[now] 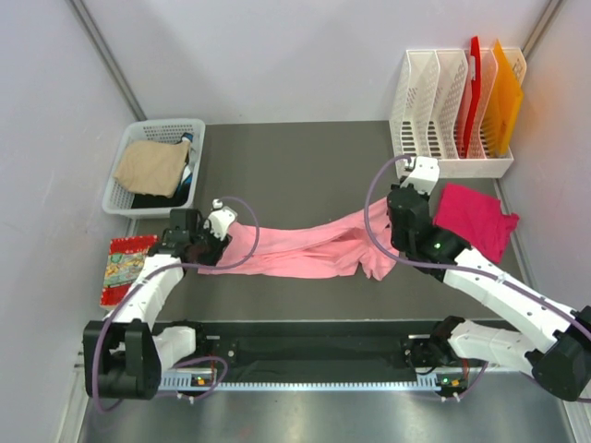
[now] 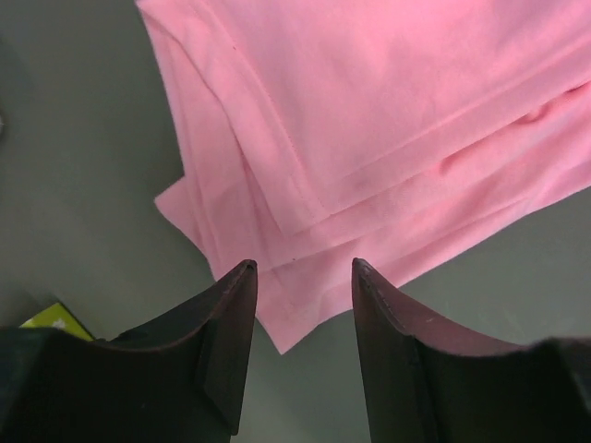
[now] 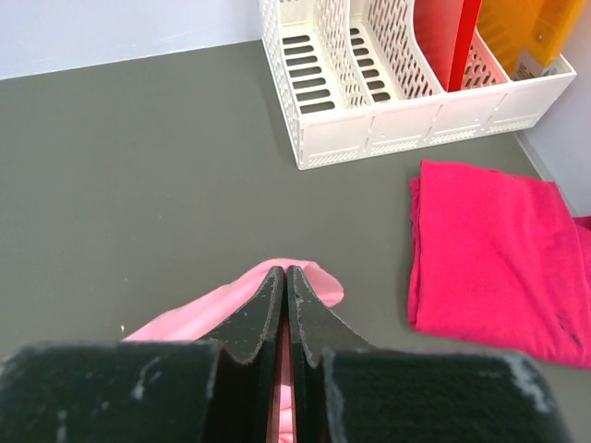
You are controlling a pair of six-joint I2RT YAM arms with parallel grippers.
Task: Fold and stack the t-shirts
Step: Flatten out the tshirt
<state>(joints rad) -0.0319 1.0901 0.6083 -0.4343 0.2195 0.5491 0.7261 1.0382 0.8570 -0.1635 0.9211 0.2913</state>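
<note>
The salmon-pink t-shirt lies stretched in a long band across the middle of the table. My left gripper is open over its left end, empty; in the left wrist view the shirt's folded corner lies just beyond my left gripper. My right gripper is shut on the shirt's right end; in the right wrist view a pink fold sticks out past my right gripper. The magenta t-shirt lies folded at the right, also in the right wrist view.
A white basket with tan and dark cloth stands at the back left. A white file rack with red and orange folders stands at the back right. A small red-edged patterned piece lies at the left edge.
</note>
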